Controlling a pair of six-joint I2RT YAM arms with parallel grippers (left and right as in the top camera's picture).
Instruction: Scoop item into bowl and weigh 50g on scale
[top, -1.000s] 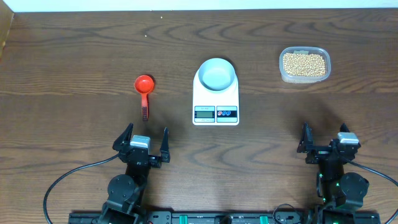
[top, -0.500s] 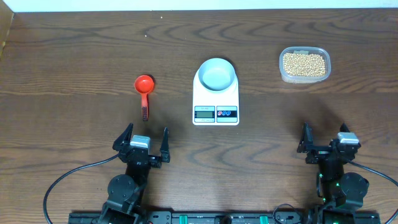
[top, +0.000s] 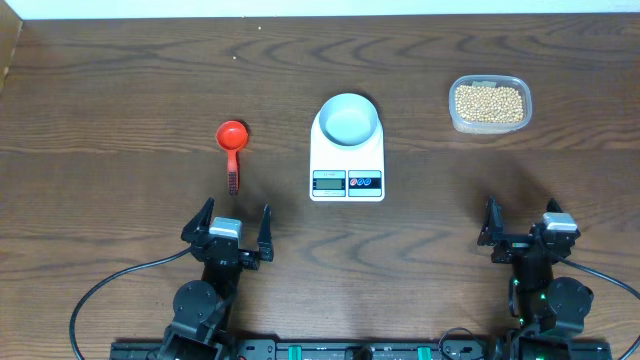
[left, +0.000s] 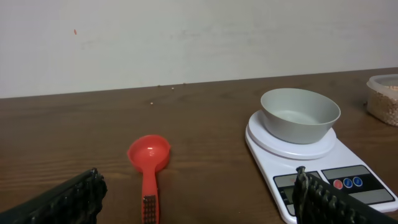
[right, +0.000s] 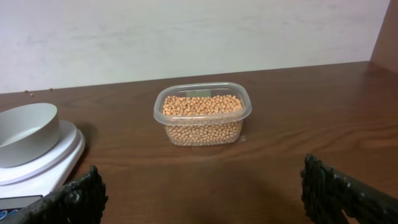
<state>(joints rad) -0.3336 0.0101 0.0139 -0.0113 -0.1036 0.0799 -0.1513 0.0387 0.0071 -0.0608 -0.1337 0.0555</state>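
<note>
Your left tool (top: 237, 212) sits well above the counter (top: 110, 90) with its jaws spread wide, holding nothing. Just ahead of it, slightly toward its left finger, lies the red scoop (top: 232, 150) — cup away from the tool, handle pointing back at it. Ahead and to the right of that tool stands the white scale (top: 347, 168), with its display and its red and blue buttons on the near edge. The bowl (top: 349, 122) rests on the scale's platform at the far end. From your right tool (top: 522, 220), the scale is ahead and well off to the left. That tool's jaws also stand wide apart, clear of everything. Ahead of it, a little left of centre, is the clear tub (top: 453, 112), and the beans (top: 489, 103) lie inside — well apart from both tools.
</note>
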